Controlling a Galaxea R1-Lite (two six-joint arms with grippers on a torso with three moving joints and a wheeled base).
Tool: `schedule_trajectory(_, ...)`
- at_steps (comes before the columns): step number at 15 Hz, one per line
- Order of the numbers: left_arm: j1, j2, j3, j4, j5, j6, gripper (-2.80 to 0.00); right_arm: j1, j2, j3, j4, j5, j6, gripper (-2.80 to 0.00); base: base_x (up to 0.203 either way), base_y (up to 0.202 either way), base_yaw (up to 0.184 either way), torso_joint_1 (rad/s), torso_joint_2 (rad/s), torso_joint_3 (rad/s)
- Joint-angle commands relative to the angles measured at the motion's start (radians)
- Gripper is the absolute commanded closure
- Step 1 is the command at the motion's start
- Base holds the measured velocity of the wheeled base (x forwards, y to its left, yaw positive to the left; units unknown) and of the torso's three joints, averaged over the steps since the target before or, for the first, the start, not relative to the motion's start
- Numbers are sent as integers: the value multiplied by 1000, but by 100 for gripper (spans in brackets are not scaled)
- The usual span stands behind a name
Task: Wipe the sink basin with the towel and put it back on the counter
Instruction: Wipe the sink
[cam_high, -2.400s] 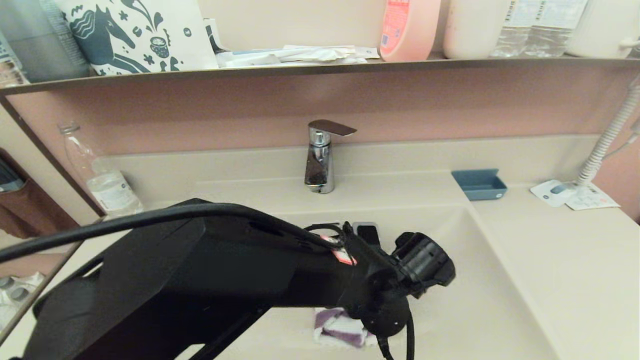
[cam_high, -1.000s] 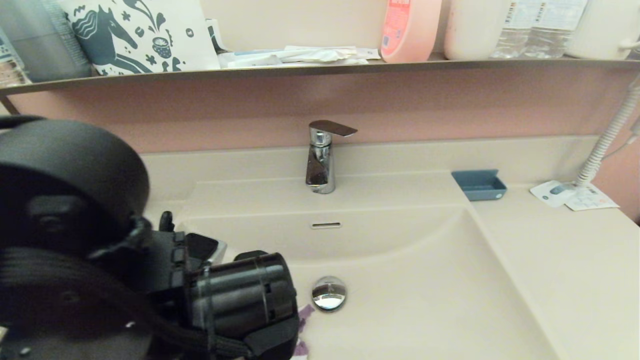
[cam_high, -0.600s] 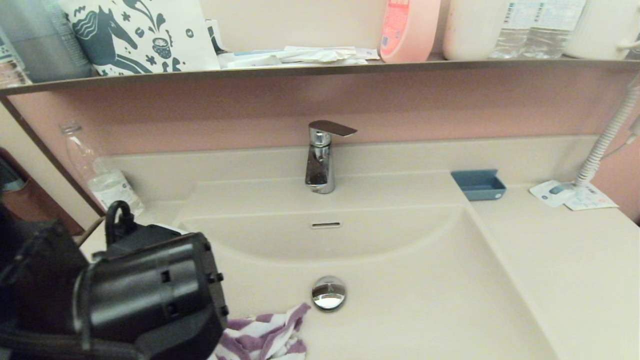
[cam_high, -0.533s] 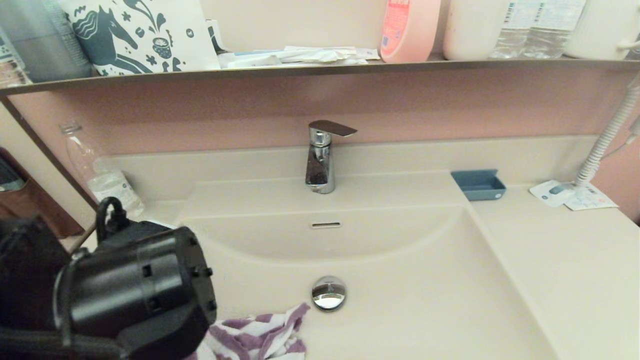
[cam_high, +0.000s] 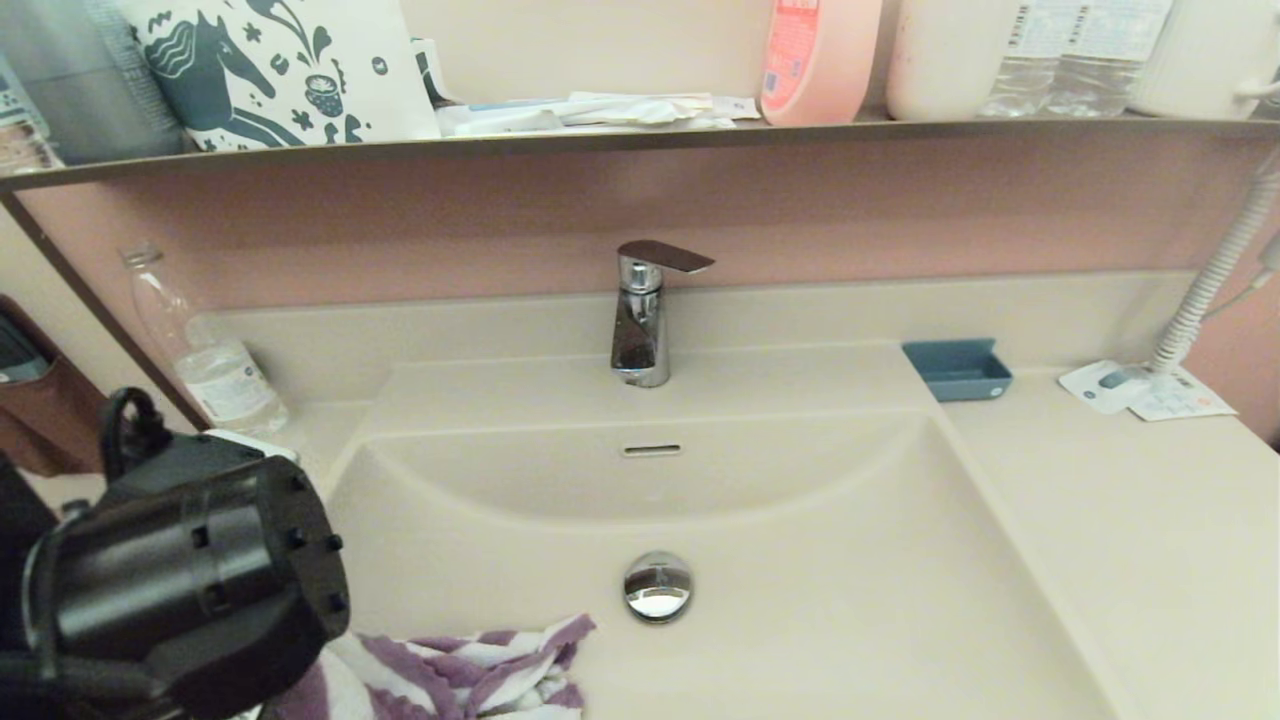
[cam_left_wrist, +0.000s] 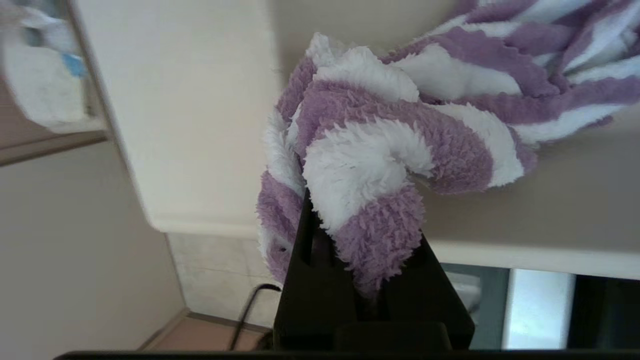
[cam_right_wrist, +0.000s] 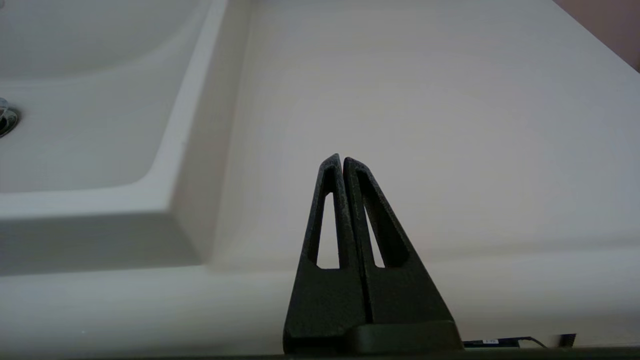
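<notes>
The purple and white striped towel (cam_high: 470, 680) trails across the near left floor of the cream sink basin (cam_high: 800, 560), short of the chrome drain plug (cam_high: 657, 585). My left gripper (cam_left_wrist: 362, 220) is shut on a bunched end of the towel (cam_left_wrist: 380, 150), near the basin's near left corner. In the head view my left wrist (cam_high: 190, 580) hides its fingers. My right gripper (cam_right_wrist: 342, 159) is shut on nothing and hangs parked by the front edge of the counter (cam_right_wrist: 425, 100), to the right of the basin (cam_right_wrist: 90, 125).
The chrome faucet (cam_high: 640, 320) stands behind the basin above the overflow slot (cam_high: 652, 450). A blue tray (cam_high: 958, 368), papers (cam_high: 1140, 390) and a white hose (cam_high: 1215, 280) are at the counter's back right. A water bottle (cam_high: 205, 350) stands back left. A loaded shelf (cam_high: 640, 135) runs overhead.
My left arm has swept from the basin's middle to its near left, dragging the towel left, away from the drain. The drain and overflow slot have come into view.
</notes>
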Motion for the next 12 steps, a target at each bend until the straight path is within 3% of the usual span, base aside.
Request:
schedule_trajectory(1, 7, -27, 0, 0, 36, -7, 0, 0, 1, 0, 0, 0, 0, 0, 0, 0, 0, 0, 0, 0)
schedule_trajectory(5, 28, -61, -11, -169, 39, -4, 0, 0, 1, 0, 0, 0, 0, 0, 0, 0, 0, 0, 0, 0)
schedule_trajectory(7, 49, -92, -18, -256, 39, 42, 0, 0, 1, 0, 0, 0, 0, 0, 0, 0, 0, 0, 0, 0)
schedule_trajectory(10, 188, -149, -18, -438, 50, 239, 0, 0, 1, 0, 0, 0, 0, 0, 0, 0, 0, 0, 0, 0)
schedule_trajectory(12, 312, -165, -17, -619, 40, 355, 0, 0, 1, 0, 0, 0, 0, 0, 0, 0, 0, 0, 0, 0)
